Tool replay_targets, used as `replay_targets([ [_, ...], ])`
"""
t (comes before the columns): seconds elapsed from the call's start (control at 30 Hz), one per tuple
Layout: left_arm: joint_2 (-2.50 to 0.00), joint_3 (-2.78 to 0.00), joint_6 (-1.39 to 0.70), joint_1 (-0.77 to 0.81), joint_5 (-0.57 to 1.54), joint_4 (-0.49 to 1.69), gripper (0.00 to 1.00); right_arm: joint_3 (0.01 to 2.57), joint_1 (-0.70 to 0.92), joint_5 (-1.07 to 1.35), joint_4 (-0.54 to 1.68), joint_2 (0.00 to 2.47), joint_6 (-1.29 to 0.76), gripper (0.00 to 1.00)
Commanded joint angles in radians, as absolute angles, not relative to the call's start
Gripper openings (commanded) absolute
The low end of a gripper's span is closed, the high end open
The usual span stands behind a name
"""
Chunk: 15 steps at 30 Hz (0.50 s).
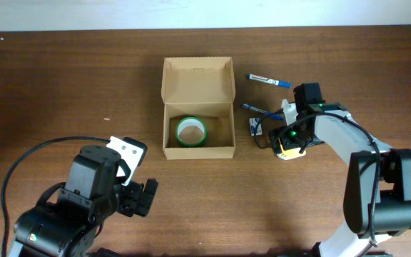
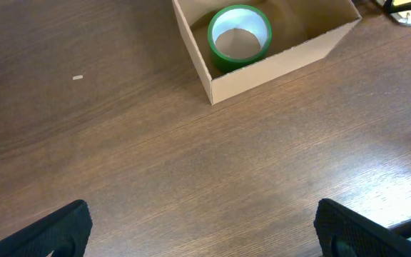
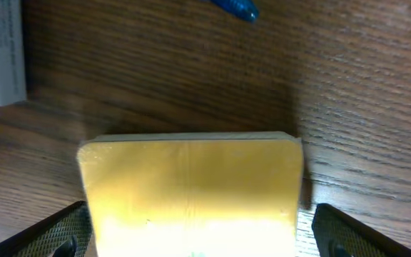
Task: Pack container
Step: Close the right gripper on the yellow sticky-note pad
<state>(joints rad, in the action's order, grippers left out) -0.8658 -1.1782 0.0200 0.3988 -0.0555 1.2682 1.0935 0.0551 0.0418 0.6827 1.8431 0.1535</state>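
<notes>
No readable text or labels anywhere.

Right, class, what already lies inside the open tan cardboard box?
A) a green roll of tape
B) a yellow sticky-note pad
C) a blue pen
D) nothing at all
A: the green roll of tape lies flat on the floor of the open tan cardboard box, and nothing else shows inside.

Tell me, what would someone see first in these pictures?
Probably the open cardboard box in the middle of the table, with a green tape roll lying inside it. Next, the bright yellow sticky-note pad fills the right wrist view; it sits to the right of the box, between the fingers of the right end effector.
</notes>
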Motion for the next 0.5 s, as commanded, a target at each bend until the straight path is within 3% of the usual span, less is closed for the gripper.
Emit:
replay_targets([
  [0.0,-0.863,-1.194,0.039,0.396,-0.048,1.266,1.00,1.082,0.060,0.025,0.682,1.879,0.141,0.99],
  [0.2,-0.863,-1.194,0.039,0.396,-0.048,1.266,1.00,1.082,0.060,0.025,0.680,1.906,0.141,1.00],
  [0.47,-0.862,-1.194,0.039,0.396,-0.048,1.266,1.00,1.082,0.060,0.025,0.680,1.910,0.129,0.88],
])
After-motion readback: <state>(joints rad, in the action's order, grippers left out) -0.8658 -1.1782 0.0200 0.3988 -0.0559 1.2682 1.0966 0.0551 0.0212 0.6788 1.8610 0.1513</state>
